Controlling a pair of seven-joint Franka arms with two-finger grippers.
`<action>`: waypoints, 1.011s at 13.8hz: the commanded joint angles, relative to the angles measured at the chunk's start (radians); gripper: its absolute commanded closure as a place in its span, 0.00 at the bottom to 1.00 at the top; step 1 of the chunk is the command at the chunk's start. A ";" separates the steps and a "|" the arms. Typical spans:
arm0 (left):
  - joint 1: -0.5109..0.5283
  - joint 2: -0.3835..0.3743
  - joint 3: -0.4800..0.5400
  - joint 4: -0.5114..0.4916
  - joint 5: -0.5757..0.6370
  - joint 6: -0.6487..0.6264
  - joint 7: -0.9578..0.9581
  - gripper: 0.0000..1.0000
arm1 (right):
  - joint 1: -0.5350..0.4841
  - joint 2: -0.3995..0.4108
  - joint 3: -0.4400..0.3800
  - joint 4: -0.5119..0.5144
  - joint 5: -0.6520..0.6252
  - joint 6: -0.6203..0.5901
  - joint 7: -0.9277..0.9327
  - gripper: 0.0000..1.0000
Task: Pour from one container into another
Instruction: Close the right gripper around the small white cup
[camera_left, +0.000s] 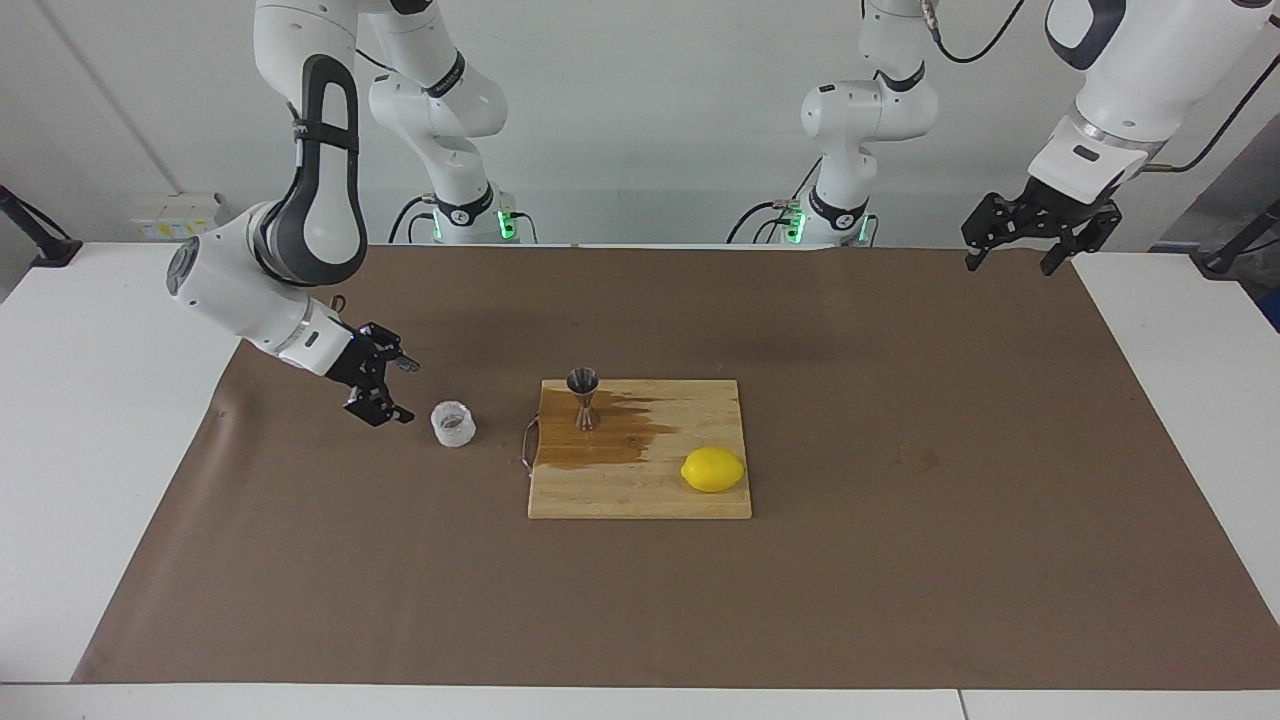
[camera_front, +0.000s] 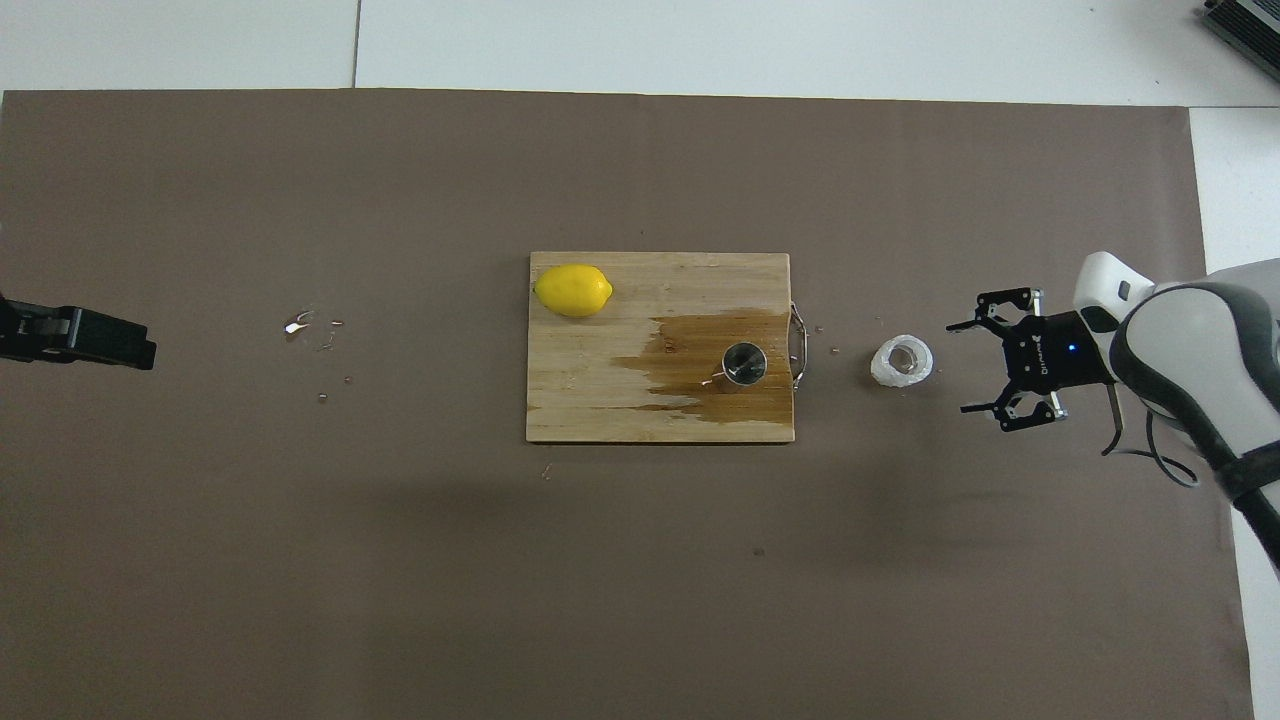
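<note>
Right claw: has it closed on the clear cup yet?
No, in the facing view the right claw hangs open beside the clear cup, with a gap of brown mat between them.

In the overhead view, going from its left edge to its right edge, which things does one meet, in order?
left gripper → water droplets → lemon → steel jigger → clear faceted cup → right gripper

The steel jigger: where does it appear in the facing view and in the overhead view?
Facing view: the jigger stands upright on the cutting board, in the corner nearest the clear cup.
Overhead view: seen from above as a round rim, on the board's wet patch.
Shared landmark: the lemon at the board's diagonal corner.
</note>
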 joint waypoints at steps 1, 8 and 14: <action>0.033 -0.016 -0.019 -0.034 0.012 0.044 0.013 0.00 | -0.017 0.100 0.010 0.021 0.107 -0.018 -0.071 0.00; 0.045 -0.041 -0.035 -0.089 0.010 0.083 -0.025 0.00 | 0.001 0.164 0.019 0.028 0.231 -0.009 -0.196 0.00; 0.041 -0.041 -0.032 -0.080 0.012 0.069 -0.022 0.00 | 0.007 0.189 0.038 0.029 0.258 0.020 -0.203 0.05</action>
